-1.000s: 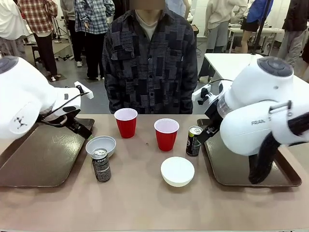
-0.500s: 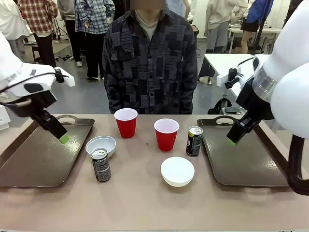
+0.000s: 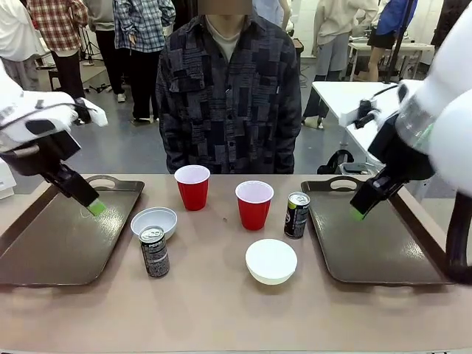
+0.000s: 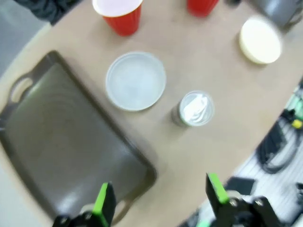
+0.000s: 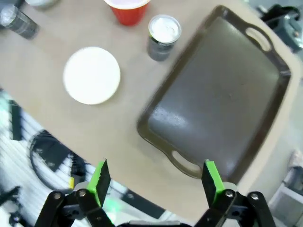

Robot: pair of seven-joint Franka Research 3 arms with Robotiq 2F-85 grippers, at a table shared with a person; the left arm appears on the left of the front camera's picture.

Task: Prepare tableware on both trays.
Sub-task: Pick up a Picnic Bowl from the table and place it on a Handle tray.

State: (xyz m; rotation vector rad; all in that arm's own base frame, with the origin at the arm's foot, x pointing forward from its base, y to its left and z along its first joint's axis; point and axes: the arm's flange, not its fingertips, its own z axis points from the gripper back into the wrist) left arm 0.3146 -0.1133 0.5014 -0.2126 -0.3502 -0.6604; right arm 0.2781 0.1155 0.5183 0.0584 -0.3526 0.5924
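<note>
The task appears to be at its opening step. The two large dark brown rectangular plastic trays, the left tray [image 3: 51,247] and the right tray [image 3: 383,254], carry nothing, and all the tableware stands on the tan surface [image 3: 221,310] between them.

The left hand [image 3: 94,207] hovers over the upper part of its tray, and the right hand [image 3: 358,214] over the upper left of its own. Each wrist view shows the green-padded fingers spread wide with nothing between them.

Across the middle of the front frame stand:
- two tapered, thin-walled red plastic party cups with white insides, the left cup [image 3: 192,188] and the right cup [image 3: 254,206]
- two small round white bowls, smooth and shallow, the left bowl [image 3: 154,221] and the lower bowl [image 3: 271,261]
- two slim dark drink cans with silver tops, the left can [image 3: 154,252] and the right can [image 3: 296,215]

The next move probably calls for each hand to keep rising and draw back, though blur in the wrist views leaves the alignment unclear. The raised rims will need clearing when anything is placed.
</note>
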